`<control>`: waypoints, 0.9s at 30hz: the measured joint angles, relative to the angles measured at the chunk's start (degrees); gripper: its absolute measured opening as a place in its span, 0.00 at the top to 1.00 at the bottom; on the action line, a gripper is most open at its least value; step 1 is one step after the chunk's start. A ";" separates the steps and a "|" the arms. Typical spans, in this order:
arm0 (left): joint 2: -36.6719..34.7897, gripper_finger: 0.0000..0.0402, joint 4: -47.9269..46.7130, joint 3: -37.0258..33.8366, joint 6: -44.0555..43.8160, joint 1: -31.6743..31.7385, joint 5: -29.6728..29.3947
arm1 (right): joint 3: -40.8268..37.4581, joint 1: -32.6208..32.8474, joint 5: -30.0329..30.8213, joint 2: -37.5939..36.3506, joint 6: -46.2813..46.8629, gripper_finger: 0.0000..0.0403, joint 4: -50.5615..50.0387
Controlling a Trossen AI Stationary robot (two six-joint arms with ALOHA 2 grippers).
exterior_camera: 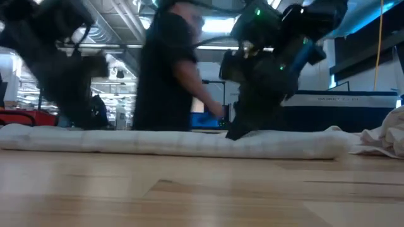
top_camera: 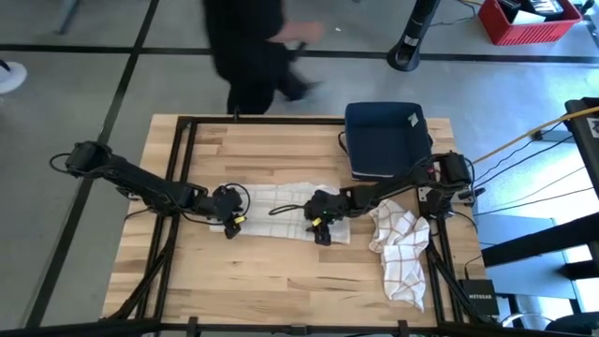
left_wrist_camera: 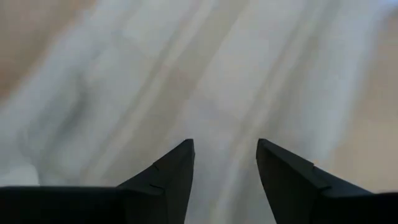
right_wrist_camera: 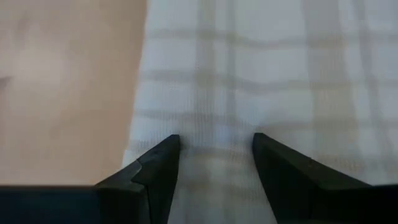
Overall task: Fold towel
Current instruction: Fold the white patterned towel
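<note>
A white towel with faint tan checks [top_camera: 281, 201] lies flat in a long folded strip across the table's middle [exterior_camera: 170, 144]. My left gripper [top_camera: 231, 227] stands open over its left end, slanting down, with the cloth [left_wrist_camera: 186, 74] filling its wrist view. Over the strip's right part, by the near edge [right_wrist_camera: 140, 124], my right gripper [top_camera: 321, 234] is also open and slants down. In the low view its fingertips [exterior_camera: 235, 131] come down to the top of the towel. My left gripper hangs open above the towel's left end; I cannot tell whether the fingertips touch the cloth. My right gripper's open fingers reach the towel's top near its near edge [right_wrist_camera: 186, 130], slanting down from the right; I cannot tell whether they touch it.
A second checked towel [top_camera: 400, 251] lies crumpled at the table's right edge. A dark blue bin [top_camera: 386, 140] sits at the far right. A person in dark clothes [top_camera: 248, 47] stands beyond the far edge. Bare wood [top_camera: 262, 281] lies toward the near edge.
</note>
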 joint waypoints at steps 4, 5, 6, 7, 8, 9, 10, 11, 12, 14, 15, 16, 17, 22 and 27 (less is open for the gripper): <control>-2.23 0.59 2.33 3.08 4.26 -0.13 -1.94 | 1.54 -0.56 2.22 -5.14 -1.22 0.48 -1.57; -2.26 0.59 2.81 3.28 5.27 -0.13 -3.01 | 1.58 -1.02 4.03 -6.30 -1.63 0.48 -1.72; -2.29 0.59 3.29 3.50 6.36 -0.12 -4.42 | 1.58 -1.77 6.20 -7.24 -2.02 0.48 -2.15; -2.32 0.59 4.05 3.67 7.35 -0.13 -6.13 | 1.58 -2.29 8.86 -7.98 -2.58 0.48 -3.20; -2.22 0.59 4.64 3.69 7.84 -0.07 -7.97 | 1.58 -2.88 11.75 -8.51 -3.19 0.48 -4.31; -1.90 0.59 4.84 3.70 8.26 0.10 -10.11 | 1.54 -3.63 15.05 -8.95 -3.63 0.48 -5.34; -1.68 0.59 4.64 3.69 8.44 0.25 -11.82 | 1.54 -4.42 18.72 -9.30 -4.46 0.48 -5.98; -1.42 0.59 4.49 3.66 8.46 0.48 -12.98 | 1.56 -5.17 22.64 -9.44 -5.22 0.48 -6.78; -1.10 0.59 4.93 3.66 8.46 0.79 -13.83 | 1.57 -5.98 25.93 -9.44 -6.57 0.48 -7.78; -0.94 0.59 4.72 3.70 8.45 1.46 -14.25 | 1.56 -8.11 29.56 -8.43 -9.81 0.48 -7.84; -0.55 0.59 4.95 3.70 8.47 1.83 -14.33 | 1.57 -9.32 29.32 -7.74 -11.47 0.48 -7.09; -0.21 0.59 5.59 3.70 8.44 2.04 -14.34 | 1.56 -10.42 27.93 -6.99 -12.92 0.48 -6.28; 0.08 0.59 5.69 3.70 8.44 2.19 -14.34 | 1.56 -11.40 26.08 -6.17 -14.14 0.48 -5.50; 2.14 0.59 6.29 3.70 7.71 2.07 -14.35 | 1.63 -14.48 15.91 -1.29 -16.72 0.48 -3.94; 3.17 0.59 6.30 3.70 6.91 2.02 -14.28 | 1.62 -14.62 1.79 -0.24 -18.57 0.48 -4.51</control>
